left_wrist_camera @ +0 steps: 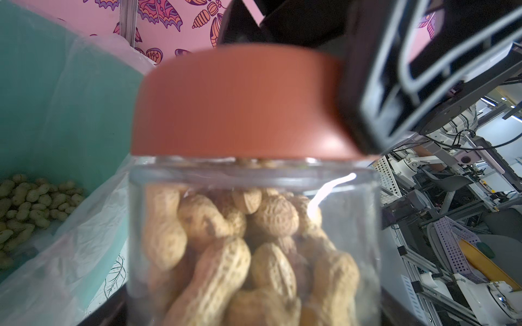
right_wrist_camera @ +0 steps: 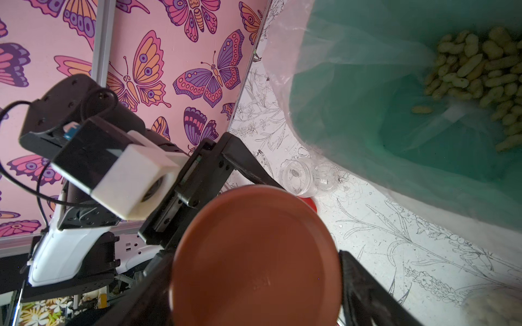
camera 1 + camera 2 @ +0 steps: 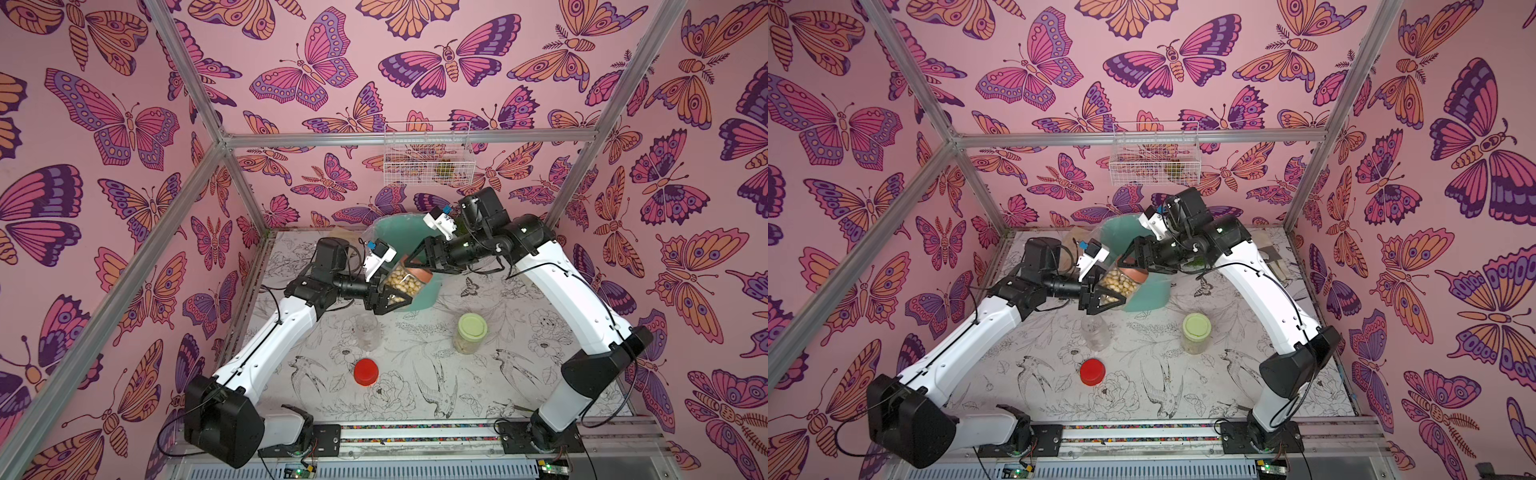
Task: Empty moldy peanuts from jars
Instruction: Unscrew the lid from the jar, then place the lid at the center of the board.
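A clear jar (image 3: 398, 284) (image 3: 1119, 284) (image 1: 254, 240) packed with moldy peanuts (image 1: 220, 271) hangs tilted in front of the teal bin (image 3: 426, 297) (image 3: 1150, 297). My left gripper (image 3: 390, 291) (image 3: 1108, 291) is shut on the jar's body. The jar's brown lid (image 3: 420, 272) (image 3: 1136, 272) (image 1: 240, 104) (image 2: 254, 259) is on. My right gripper (image 3: 417, 270) (image 3: 1133, 266) (image 2: 254, 268) is shut on it, with black fingers (image 2: 358, 282) on both sides of its rim. More peanuts (image 2: 474, 70) (image 1: 31, 203) lie inside the plastic-lined bin.
An empty lidless jar (image 3: 368, 330) (image 3: 1096, 332) (image 2: 299, 177) stands on the table near the left arm, its red lid (image 3: 366, 372) (image 3: 1092, 372) in front. A green-lidded jar (image 3: 471, 332) (image 3: 1196, 332) stands to the right. A wire basket (image 3: 428, 153) hangs on the back wall.
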Available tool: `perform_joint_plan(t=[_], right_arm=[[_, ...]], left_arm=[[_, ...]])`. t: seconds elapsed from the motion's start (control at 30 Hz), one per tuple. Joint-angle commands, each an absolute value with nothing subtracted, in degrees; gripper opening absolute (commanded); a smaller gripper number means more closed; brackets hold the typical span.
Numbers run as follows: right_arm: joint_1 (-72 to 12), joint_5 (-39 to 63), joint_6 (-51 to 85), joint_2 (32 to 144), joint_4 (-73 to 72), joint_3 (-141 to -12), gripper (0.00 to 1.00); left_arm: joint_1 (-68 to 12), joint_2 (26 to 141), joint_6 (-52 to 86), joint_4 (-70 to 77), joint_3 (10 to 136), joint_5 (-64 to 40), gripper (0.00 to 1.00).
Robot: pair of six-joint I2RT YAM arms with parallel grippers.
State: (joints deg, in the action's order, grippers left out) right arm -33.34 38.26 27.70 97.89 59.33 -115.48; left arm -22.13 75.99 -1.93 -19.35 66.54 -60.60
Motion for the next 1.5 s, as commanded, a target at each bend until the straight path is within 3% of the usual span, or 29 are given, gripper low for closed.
perform_joint_plan(t=[0.0,0.1,0.17,0.43,0.83,0.93,1.03,1.3,1.47], right_arm=[[-32.47,44.59,19.66,97.83,57.13,-114.27,0.59],[-30.05,50.24,10.80,95.77,52.65,-108.63,0.36],[-28.80,53.77,3.02,94.28,50.10,-105.58,0.28],[-26.93,58.18,-18.49,91.91,48.25,-103.02,0.23],[-25.05,62.16,-12.00,90.54,36.63,-101.85,0.19],[-25.10,59.17,-7.72,86.26,31.03,-98.76,0.17],[-25.14,53.72,-5.23,80.83,27.27,-93.24,0.00],[-27.77,38.77,-8.35,67.38,33.88,-81.93,0.00],[-35.73,23.99,-14.19,63.51,42.85,-77.58,0.00]], left_arm=[[-22.15,75.04,-2.73,-16.61,67.94,-64.02,0.00],[-22.15,75.15,-2.66,-16.61,68.29,-64.74,0.00],[-22.15,75.62,-2.64,-16.86,68.76,-65.44,0.00],[-22.06,75.94,-4.03,-19.47,70.05,-67.32,0.00],[-22.02,75.22,-4.39,-19.60,70.05,-66.17,0.00],[-21.73,74.09,-4.53,-18.77,69.51,-63.81,0.00],[-21.03,73.53,-3.22,-16.31,68.91,-60.90,0.00],[-18.63,69.07,-0.28,-8.81,67.55,-48.11,0.00],[-17.10,67.22,2.51,-3.30,65.44,-38.06,0.00]])
